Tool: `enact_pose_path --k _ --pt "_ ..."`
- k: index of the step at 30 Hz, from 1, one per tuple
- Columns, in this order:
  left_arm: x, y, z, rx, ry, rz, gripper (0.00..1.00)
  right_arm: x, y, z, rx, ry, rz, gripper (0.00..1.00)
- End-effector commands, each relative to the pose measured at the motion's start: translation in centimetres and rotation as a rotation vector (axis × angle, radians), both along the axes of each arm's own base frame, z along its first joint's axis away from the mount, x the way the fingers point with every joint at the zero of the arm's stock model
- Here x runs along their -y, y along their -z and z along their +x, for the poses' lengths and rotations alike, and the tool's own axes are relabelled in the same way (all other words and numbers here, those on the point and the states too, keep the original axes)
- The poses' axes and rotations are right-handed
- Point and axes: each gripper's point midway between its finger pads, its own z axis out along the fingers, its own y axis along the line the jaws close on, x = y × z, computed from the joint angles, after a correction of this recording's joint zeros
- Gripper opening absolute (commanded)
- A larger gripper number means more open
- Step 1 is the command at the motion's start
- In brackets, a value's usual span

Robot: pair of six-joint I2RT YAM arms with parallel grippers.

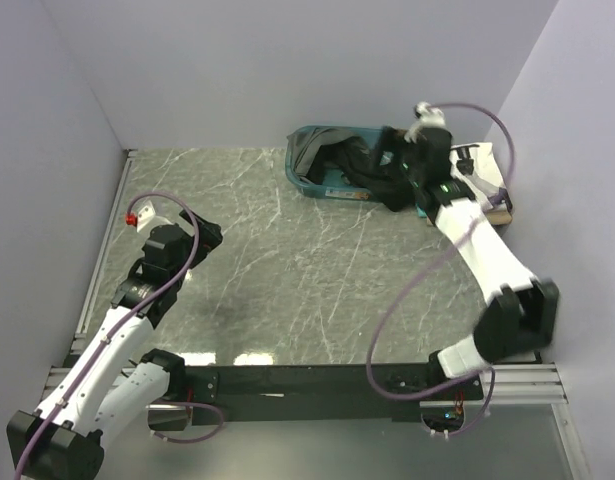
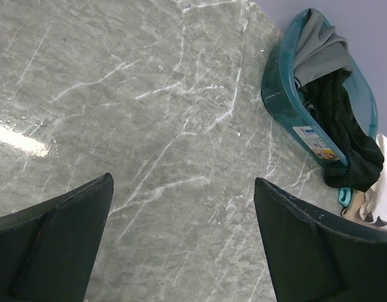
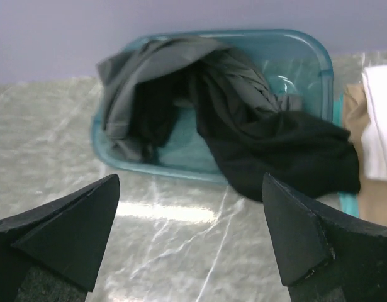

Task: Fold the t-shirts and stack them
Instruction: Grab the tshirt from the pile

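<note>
Nearest in, the left end effector (image 2: 184,182) hangs over bare desk (image 1: 287,280) on the left side. Its jaws are spread wide with nothing between them, and it is well apart from every shirt. Its camera catches the teal tub (image 2: 278,88) far off at the upper right, and the frame edge cuts through the pale cloth beside the tub.

Across the marble to the far right, the right end effector (image 3: 190,182) is also spread wide and empty, facing the tub from the near side. From above its fingers are hard to pick out, a dark wrist against dark cloth, and the arm covers the tub's right end.

Straight ahead of those open fingers, the black t-shirt (image 3: 275,151) spills over the tub's near rim, rumpled and unfolded, and drapes down outside toward the desk. Behind it and to the left, the grey t-shirt (image 3: 136,82) is bunched inside the tub, heaped against the left wall and riding over the rim there. The folds run into one another, so I can't tell how many garments make up that grey heap.

Just past the tub's right end, outside it, a white t-shirt (image 3: 379,107) lies on top of a tan t-shirt. Both are cut off by the frame edge. From above, dark marks show on the white one, too small to read.
</note>
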Motion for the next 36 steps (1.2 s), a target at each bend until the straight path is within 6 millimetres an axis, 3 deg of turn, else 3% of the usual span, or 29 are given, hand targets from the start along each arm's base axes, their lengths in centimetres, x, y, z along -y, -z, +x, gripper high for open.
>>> enact_pose_path --k 1,3,4,6,10,14,15,22,25,29,30,34,36 --pt "0.0 -0.9 0.3 0.055 0.017 0.014 1.00 -0.5 2.7 3.8 -0.130 -0.023 -0.201 1.00" --pt "0.2 -0.7 0.4 0.058 0.029 0.015 1.00 0.1 3.7 6.0 -0.162 0.011 -0.272 1.00" --pt "0.7 -0.9 0.5 0.072 0.057 0.008 0.99 -0.1 4.0 8.4 -0.168 0.020 -0.289 1.00" --pt "0.9 -0.8 0.5 0.077 0.081 0.020 0.99 0.3 5.2 11.2 -0.216 0.043 -0.366 1.00" --pt "1.0 -1.1 0.4 0.108 0.089 0.022 1.00 0.2 7.9 14.8 -0.260 0.020 -0.459 1.00" --pt "1.0 -1.4 0.1 0.143 0.096 0.015 0.99 0.6 11.0 16.4 -0.282 0.024 -0.504 1.00" --pt "1.0 -1.7 0.2 0.158 0.094 0.009 1.00 1.1 12.8 16.2 -0.313 0.030 -0.509 1.00" --pt "0.4 -1.2 0.3 0.155 0.050 0.005 0.99 1.1 17.5 16.5 -0.391 -0.042 -0.420 0.94" --pt "0.6 -0.9 0.5 0.133 0.066 0.022 1.00 -0.1 19.2 15.9 -0.421 -0.139 -0.417 0.80" --pt "0.4 -0.5 0.7 0.102 0.058 0.046 0.99 -0.3 19.8 15.6 -0.434 -0.152 -0.412 0.36" --pt "0.3 -0.4 0.8 0.100 0.058 0.048 0.99 0.0 19.4 15.7 -0.429 -0.136 -0.419 0.20" --pt "1.0 -0.6 0.8 0.117 0.110 0.062 0.99 -0.3 16.4 16.2 -0.363 -0.138 -0.407 0.00" --pt "1.8 -0.9 0.8 0.128 0.151 0.051 0.99 -0.4 14.0 16.5 -0.316 -0.127 -0.395 0.00"
